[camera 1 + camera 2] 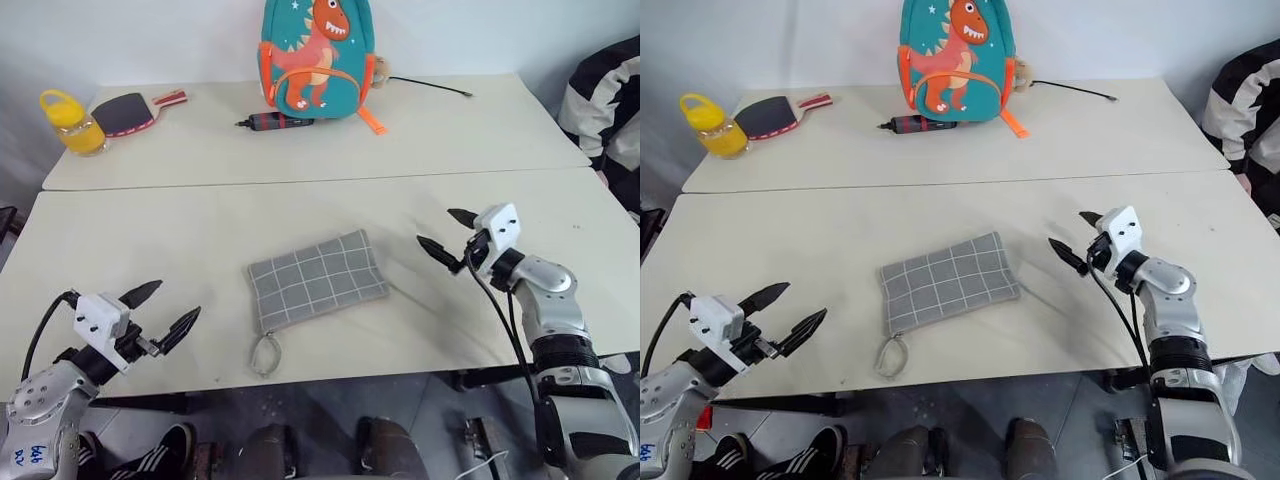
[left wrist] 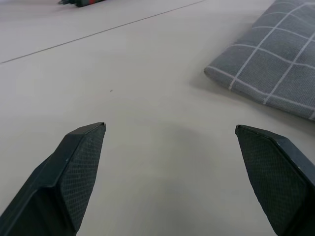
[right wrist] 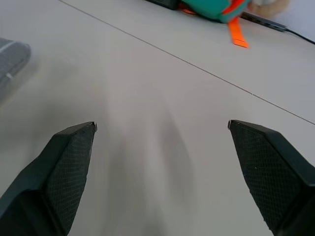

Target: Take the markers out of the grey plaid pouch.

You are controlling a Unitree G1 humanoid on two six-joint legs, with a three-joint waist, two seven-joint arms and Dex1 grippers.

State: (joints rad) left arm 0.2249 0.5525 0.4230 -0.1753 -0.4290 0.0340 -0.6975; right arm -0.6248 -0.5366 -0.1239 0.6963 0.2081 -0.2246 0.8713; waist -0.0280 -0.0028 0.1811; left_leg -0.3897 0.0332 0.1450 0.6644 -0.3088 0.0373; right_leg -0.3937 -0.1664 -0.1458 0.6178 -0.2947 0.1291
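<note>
Flat grey plaid fabric pouch [image 1: 315,279] lies closed at frame centre on pale tabletop [image 1: 200,240]; markers presumably inside. Left tool [image 1: 163,313] lower left, right tool [image 1: 452,236] right of centre, both spread wide, empty, flanking pouch ready to approach.

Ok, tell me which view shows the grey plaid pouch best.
The left eye view: the whole grey plaid pouch lies flat, zipper cord included. The right eye view matches it. The left wrist view catches one corner; the right wrist view, a sliver.
</note>
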